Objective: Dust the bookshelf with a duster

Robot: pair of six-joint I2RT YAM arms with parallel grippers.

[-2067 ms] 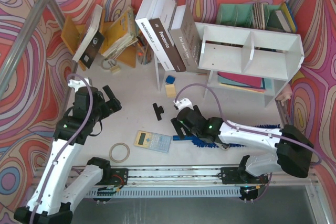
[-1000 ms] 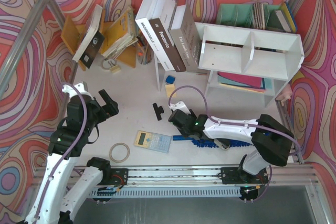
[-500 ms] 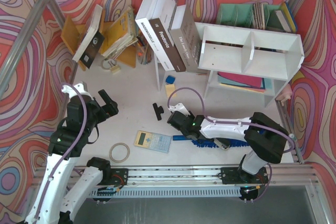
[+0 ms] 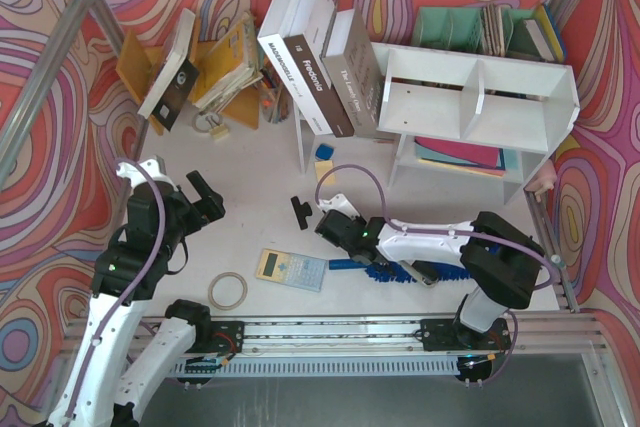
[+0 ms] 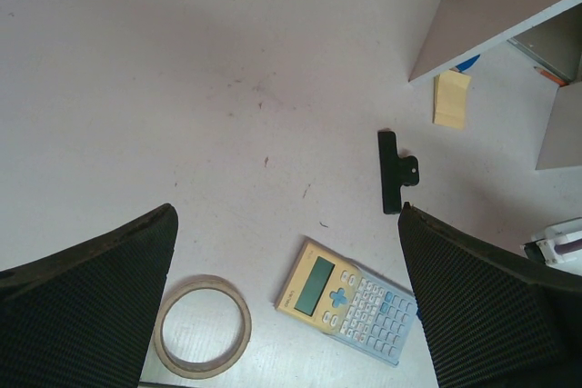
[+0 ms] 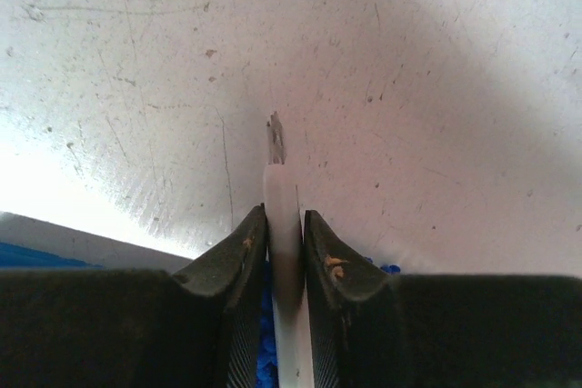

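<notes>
At the far left the patterned wall [image 4: 40, 197] closes off the white table [image 4: 250, 162]. The left claw [image 4: 207, 197], black and two-fingered, hangs above bare surface with its fingers spread wide, holding nothing. Open room runs ahead of it up to the one orange wooden book rack [image 4: 235, 97] at the rear. Near the front edge lie one tan tape ring [image 4: 228, 290], one yellow-and-blue calculator [image 4: 290, 269] and, farther back, one black binder clip [image 4: 299, 211], all apart from each other. Three large hardback books [image 4: 320, 67] lean at mid-rear, with two small sticky-note pads [image 4: 325, 173], one blue and one yellow, just in front of them. The right claw [image 4: 335, 230] pinches a slim white pen-like tool above the one duster [image 4: 390, 272], a fluffy royal-blue microfibre brush on a straight handle lying flat on the table, just right of the calculator. The wrist view shows both pads [image 6: 241, 261] pressed against the slim white tool. Compared with a second ago, these fingers have closed and the right elbow has folded leftward, while the duster lies where it did. At the right rear stands the one bookshelf [image 4: 478, 87], a wide white board unit with two upper compartments and a lower level. It is well apart from the duster, and its right end is near the wall.
</notes>
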